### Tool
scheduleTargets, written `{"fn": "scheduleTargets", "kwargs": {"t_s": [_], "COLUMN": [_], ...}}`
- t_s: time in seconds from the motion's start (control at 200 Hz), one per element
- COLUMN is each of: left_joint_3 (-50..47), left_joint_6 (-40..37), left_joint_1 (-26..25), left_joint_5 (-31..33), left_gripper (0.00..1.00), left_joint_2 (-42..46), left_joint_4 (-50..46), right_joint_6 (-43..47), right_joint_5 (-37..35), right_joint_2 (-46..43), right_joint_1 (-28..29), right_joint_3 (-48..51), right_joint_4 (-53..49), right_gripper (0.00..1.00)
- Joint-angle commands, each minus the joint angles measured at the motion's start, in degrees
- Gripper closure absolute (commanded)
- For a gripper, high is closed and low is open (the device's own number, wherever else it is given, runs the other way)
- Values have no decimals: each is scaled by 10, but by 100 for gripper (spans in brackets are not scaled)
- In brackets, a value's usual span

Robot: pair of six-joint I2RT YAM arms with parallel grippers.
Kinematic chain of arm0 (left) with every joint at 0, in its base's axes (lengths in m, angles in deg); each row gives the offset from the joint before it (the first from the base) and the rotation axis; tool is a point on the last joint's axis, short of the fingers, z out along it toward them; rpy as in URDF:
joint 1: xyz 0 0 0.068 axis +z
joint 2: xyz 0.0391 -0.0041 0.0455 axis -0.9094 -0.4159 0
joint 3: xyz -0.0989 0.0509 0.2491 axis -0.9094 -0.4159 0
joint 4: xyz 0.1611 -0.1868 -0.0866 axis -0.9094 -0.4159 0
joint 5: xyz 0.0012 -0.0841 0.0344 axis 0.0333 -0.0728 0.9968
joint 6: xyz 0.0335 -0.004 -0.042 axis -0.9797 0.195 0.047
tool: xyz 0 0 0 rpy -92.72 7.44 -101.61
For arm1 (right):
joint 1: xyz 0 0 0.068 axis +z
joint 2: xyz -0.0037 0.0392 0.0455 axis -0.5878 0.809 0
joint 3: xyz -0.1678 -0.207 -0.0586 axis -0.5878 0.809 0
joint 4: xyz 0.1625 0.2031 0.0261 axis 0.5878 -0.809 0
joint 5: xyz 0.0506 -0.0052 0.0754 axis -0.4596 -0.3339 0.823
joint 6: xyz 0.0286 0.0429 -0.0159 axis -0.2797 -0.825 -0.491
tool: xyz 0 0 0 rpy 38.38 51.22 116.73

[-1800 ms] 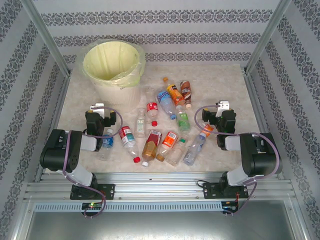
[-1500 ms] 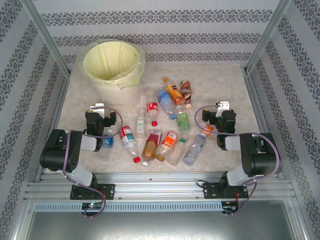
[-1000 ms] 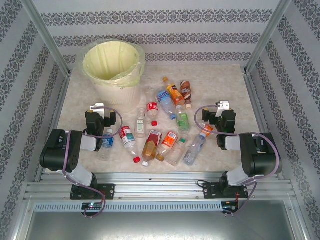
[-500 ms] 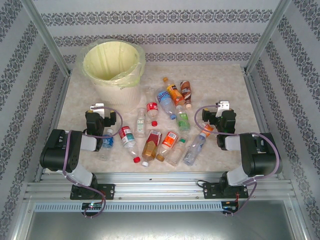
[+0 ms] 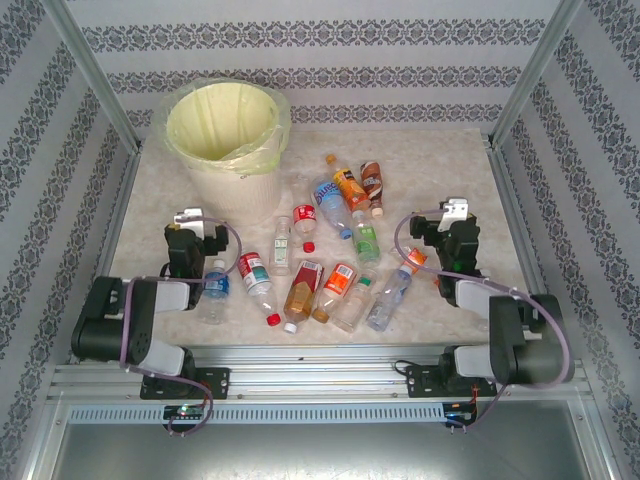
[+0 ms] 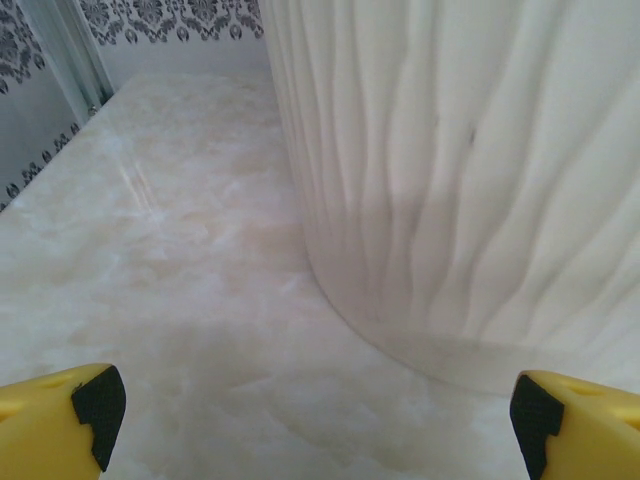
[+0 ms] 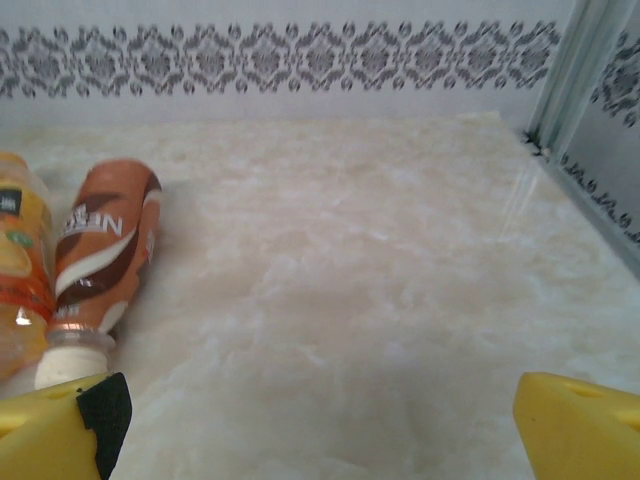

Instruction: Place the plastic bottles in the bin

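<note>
On marbled tabletop, clear plastic bottles, fluted white bin, left tool, right tool both released.

Left wrist view: the bin runs off the top and right edges, rim unseen. Right wrist view: an orange-labelled bottle is cut by the left edge; the cap of the brown-labelled bottle, possibly white, sits behind the right gripper.
</note>
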Motion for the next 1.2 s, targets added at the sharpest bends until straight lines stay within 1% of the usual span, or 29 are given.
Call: {"fn": "scheduleTargets", "kwargs": {"t_s": [0.0,0.085,0.175,0.235,0.38,0.425,0.48,0.52,0.639,0.744,0.869,0.934,0.994,1.084,1.194], "left_joint_3": [45,55,71,87,122,136,157,174,230,269,320,345,365,398,431], "left_joint_6": [29,51,74,83,129,135,149,155,164,167,175,178,176,157,151], "left_joint_1": [-1,-8,-24,-41,-104,-131,-162,-183,-242,-273,-293,-299,-301,-303,-305], "left_joint_5": [17,7,8,7,-6,-10,-19,-37,-88,-164,-257,-296,-335,-368,-398], "left_gripper": [0,0,0,0,0,0,0,0,0,0,0,0,0,0,0], "left_joint_2": [59,102,151,181,244,256,266,270,265,255,240,232,225,212,199], "left_joint_4": [-134,-187,-255,-306,-417,-448,-486,-511,-575,-595,-611,-617,-617,-631,-635], "right_joint_6": [-27,-53,-92,-122,-169,-191,-227,-244,-248,-271,-278,-272,-270,-271,-259], "right_joint_5": [-37,-52,-60,-48,-6,-12,-46,-56,-22,-5,31,62,63,47,58], "right_joint_2": [-39,-70,-99,-115,-140,-146,-152,-154,-162,-173,-191,-197,-205,-223,-232], "right_joint_1": [7,12,16,17,22,24,29,29,35,38,43,48,60,80,82], "right_joint_3": [-19,-34,-63,-88,-135,-149,-173,-190,-219,-238,-246,-245,-244,-232,-222], "right_joint_4": [-83,-136,-215,-276,-389,-430,-492,-536,-604,-677,-746,-771,-796,-818,-833], "right_gripper": [2,2,2,2,2,2,2,2,2,2,2,2,2,2,2]}}
